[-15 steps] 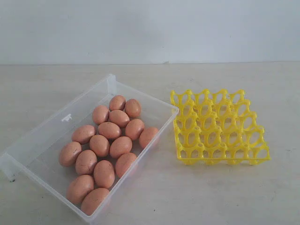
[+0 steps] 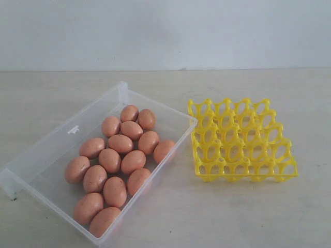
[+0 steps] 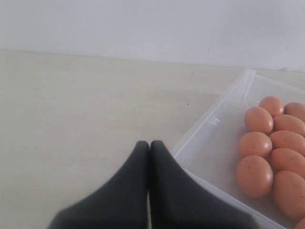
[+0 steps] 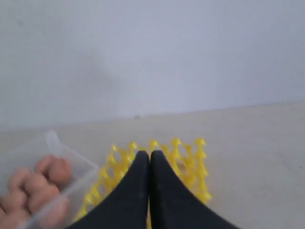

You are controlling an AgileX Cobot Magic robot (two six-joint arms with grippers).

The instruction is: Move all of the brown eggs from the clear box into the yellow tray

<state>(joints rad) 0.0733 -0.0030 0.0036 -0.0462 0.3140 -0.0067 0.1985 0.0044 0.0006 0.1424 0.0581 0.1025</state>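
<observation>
Pale table (image 2: 258, 212) with clear box (image 2: 46, 150) and yellow tray (image 2: 243, 140) side by side.

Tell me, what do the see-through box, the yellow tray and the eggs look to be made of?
The clear box looks like glossy transparent plastic: the table shows through its walls. The yellow tray seems moulded plastic, smooth and evenly coloured, an open lattice. The brown eggs have matte, faintly speckled shells; real or imitation, the pictures cannot tell.
</observation>
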